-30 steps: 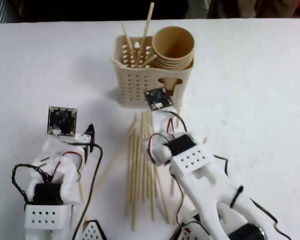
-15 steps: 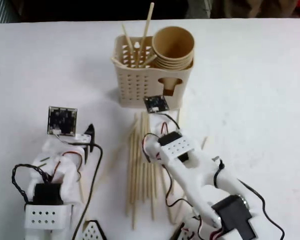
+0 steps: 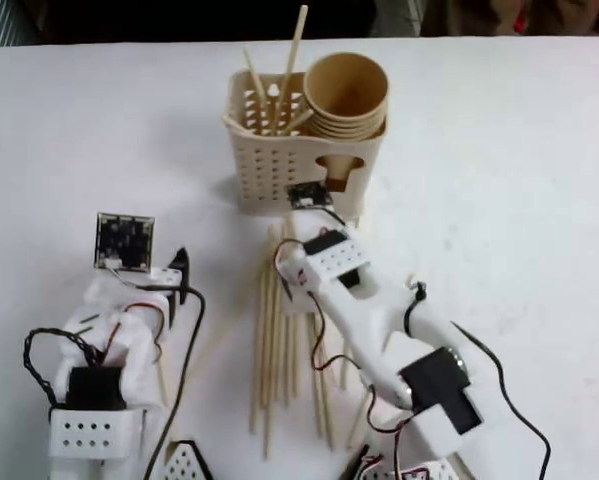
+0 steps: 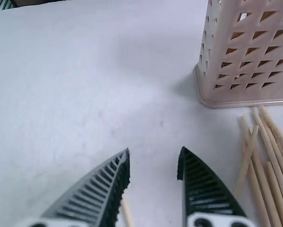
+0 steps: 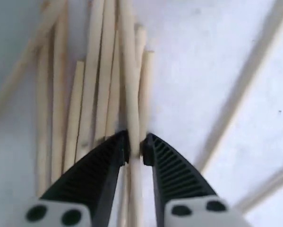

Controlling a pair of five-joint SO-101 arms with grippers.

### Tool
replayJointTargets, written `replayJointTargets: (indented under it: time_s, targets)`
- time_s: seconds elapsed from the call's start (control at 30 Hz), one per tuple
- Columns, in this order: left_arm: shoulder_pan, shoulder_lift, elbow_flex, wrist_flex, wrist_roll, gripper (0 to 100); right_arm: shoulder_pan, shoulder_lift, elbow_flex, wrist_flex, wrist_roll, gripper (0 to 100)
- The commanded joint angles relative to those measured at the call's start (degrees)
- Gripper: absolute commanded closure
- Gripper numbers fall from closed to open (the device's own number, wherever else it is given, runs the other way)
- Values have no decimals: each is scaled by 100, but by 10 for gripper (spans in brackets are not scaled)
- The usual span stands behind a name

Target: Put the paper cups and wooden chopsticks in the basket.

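Observation:
The cream perforated basket (image 3: 279,165) stands at the table's far middle. It holds a stack of paper cups (image 3: 346,92) and a few wooden chopsticks (image 3: 279,85) standing upright. A pile of loose chopsticks (image 3: 274,340) lies on the table in front of it. My right arm (image 3: 339,270) hangs over the pile's far end. In the right wrist view my right gripper (image 5: 134,142) is shut on one chopstick (image 5: 127,71) of the pile. My left gripper (image 4: 154,158) is open just above the table, left of the pile, with nothing in it; the basket (image 4: 245,52) stands ahead of it.
White tabletop all around. Stray chopsticks (image 3: 354,415) lie to the right of the pile, under my right arm. One more stick (image 4: 127,215) lies beneath my left gripper. My left arm (image 3: 104,350) sits at the near left.
My right arm has stretched forward over the pile toward the basket, its wrist now close to the basket's front wall. My left arm has not moved.

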State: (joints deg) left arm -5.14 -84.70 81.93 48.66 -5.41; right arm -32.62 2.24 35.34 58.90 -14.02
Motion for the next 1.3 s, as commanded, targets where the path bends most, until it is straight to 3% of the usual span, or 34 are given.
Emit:
replayJointTargets:
  time_s: [0.0,0.37,0.73,1.27]
  targets:
    - [-48,-66,-26,-132,-44,823,-4,-374,-290,505,202,979]
    - [-48,-66,-26,-141,-44,823,356,-2879,-325,1279,387,979]
    - [-48,-66,-26,-141,-44,823,330,-4831,-343,1288,431,979]
    - [-48,-66,-26,-132,-44,823,321,-4857,334,884,431,979]
